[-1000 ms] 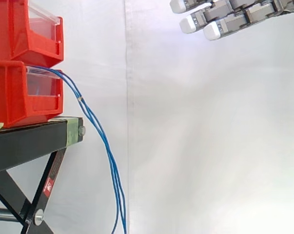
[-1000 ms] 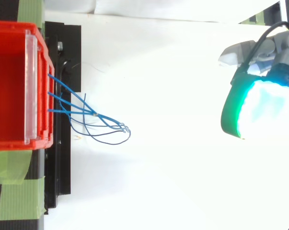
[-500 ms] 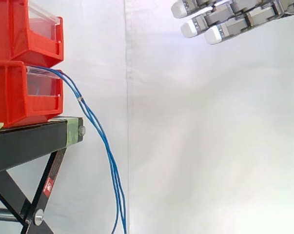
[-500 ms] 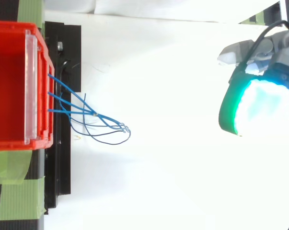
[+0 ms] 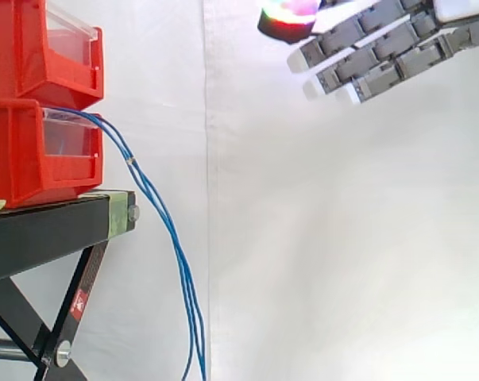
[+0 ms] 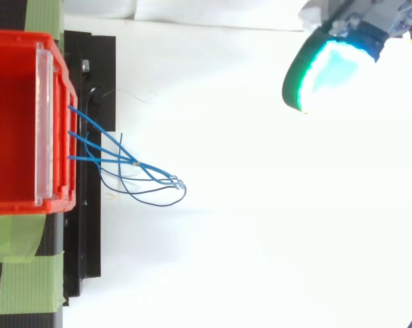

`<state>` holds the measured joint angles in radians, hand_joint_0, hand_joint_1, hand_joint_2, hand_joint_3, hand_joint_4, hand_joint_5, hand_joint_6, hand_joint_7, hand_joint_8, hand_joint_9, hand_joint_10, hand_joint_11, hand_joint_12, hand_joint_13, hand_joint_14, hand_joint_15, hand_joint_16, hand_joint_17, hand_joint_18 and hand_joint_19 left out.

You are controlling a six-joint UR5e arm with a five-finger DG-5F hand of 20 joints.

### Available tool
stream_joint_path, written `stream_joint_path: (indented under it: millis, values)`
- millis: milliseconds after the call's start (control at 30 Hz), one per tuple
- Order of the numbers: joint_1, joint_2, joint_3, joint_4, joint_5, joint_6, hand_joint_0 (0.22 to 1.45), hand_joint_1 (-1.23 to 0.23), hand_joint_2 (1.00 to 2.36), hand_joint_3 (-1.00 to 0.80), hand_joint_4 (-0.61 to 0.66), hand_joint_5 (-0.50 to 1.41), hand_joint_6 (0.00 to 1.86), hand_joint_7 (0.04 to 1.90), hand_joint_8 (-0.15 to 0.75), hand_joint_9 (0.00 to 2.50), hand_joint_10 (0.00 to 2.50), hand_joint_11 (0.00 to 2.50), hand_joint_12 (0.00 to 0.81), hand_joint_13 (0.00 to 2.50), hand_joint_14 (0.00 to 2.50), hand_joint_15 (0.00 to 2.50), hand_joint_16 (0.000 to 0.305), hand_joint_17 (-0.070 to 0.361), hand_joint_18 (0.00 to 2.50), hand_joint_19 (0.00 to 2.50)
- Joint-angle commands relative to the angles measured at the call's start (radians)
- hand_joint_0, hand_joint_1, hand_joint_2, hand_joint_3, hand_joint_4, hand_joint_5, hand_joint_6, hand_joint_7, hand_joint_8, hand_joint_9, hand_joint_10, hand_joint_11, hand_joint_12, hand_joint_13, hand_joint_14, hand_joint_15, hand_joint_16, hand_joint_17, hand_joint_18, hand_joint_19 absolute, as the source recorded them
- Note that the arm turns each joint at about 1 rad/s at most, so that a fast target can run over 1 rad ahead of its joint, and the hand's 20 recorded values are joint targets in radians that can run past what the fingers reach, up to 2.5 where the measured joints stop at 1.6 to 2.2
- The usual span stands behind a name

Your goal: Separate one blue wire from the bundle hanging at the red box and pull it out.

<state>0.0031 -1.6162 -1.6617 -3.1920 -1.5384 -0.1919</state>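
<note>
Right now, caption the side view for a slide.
Open hand upper right; thin blue wires hang from lower red plastic bin.

A bundle of thin blue wires (image 5: 156, 202) leaves the lower red plastic box (image 5: 32, 155) at left, hanging slack to the bottom edge.

A black stand (image 5: 48, 234) sits at the lower left of the side view, with its top level. A red bin (image 5: 25, 159) rests directly on it. Green tape (image 6: 24, 280) lies across the stand at the top view's lower left.
</note>
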Motion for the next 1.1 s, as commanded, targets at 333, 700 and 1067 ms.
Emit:
stream_joint_path:
  millis: [333, 700, 1067]
  values:
    - [0.031, 0.001, -0.147, 0.184, 0.093, -0.017, 0.53, -0.38, 1.0, -0.5, 0.17, -0.3, 0.5, 0.71, 0.212, 0.0, 0.0, 0.0, 0.333, 0.0, 0.01, 0.17, 0.058, 0.131, 0.0, 0.33]
    - [0.064, -0.001, -0.233, 0.319, 0.187, -0.015, 0.53, -0.42, 1.0, -0.5, 0.21, -0.29, 0.5, 0.7, 0.229, 0.0, 0.0, 0.0, 0.345, 0.0, 0.0, 0.14, 0.059, 0.132, 0.0, 0.31]
    - [0.104, -0.001, -0.316, 0.485, 0.294, -0.02, 0.54, -0.45, 1.0, -0.5, 0.23, -0.28, 0.5, 0.72, 0.235, 0.0, 0.0, 0.0, 0.347, 0.0, 0.0, 0.16, 0.059, 0.132, 0.0, 0.31]
